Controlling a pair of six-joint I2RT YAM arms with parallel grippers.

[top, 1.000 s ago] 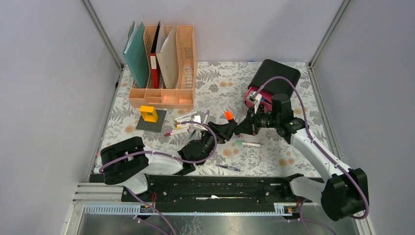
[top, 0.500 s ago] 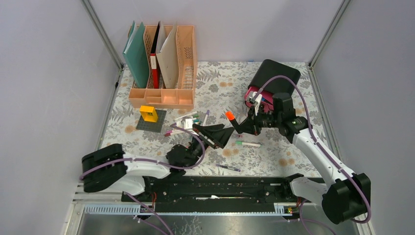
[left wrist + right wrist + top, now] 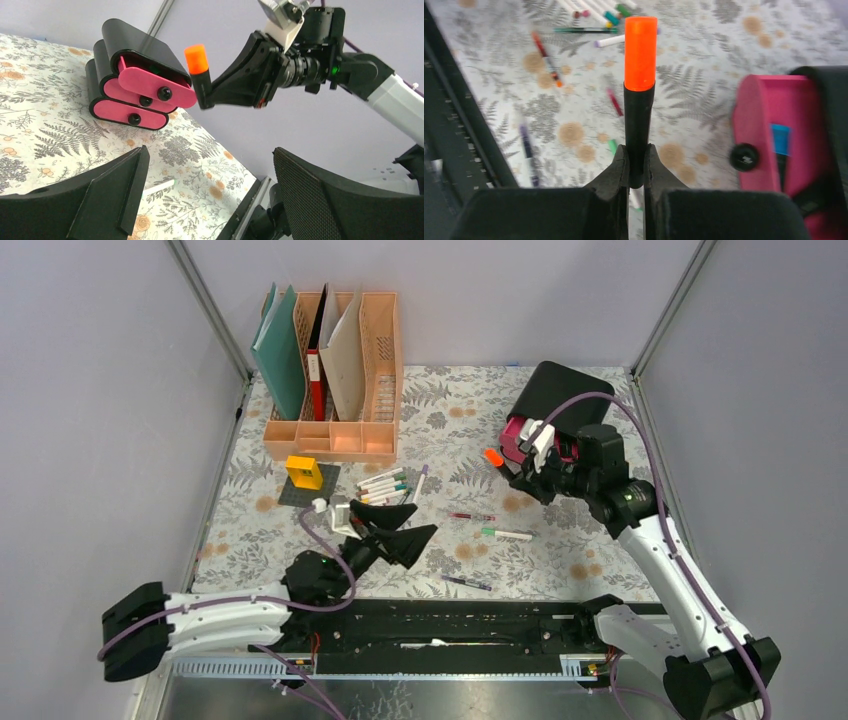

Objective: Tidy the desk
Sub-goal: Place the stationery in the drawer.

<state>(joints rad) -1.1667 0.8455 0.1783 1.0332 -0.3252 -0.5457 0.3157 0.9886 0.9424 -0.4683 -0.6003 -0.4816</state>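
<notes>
desk (image 3: 600, 550), flat rectangular tabletop in white fern-and-flower cloth: lying beneath both grippers; probably rigid, its cloth soft and prone to wrinkling, offering no handhold. right gripper (image 3: 636, 155) is pinching a light, stiff black orange-capped plastic marker (image 3: 640, 60) at the lower barrel; left gripper (image 3: 210, 182) is gaping wide, carrying nothing.

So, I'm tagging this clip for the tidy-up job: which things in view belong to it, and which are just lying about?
In the job: desk; orange-capped marker, gripped by the right end effector; pink-and-black drawer box, likely its home; loose pens on the cloth; left end effector, open.
Lying about: file rack with folders; yellow block on dark plate.
</notes>
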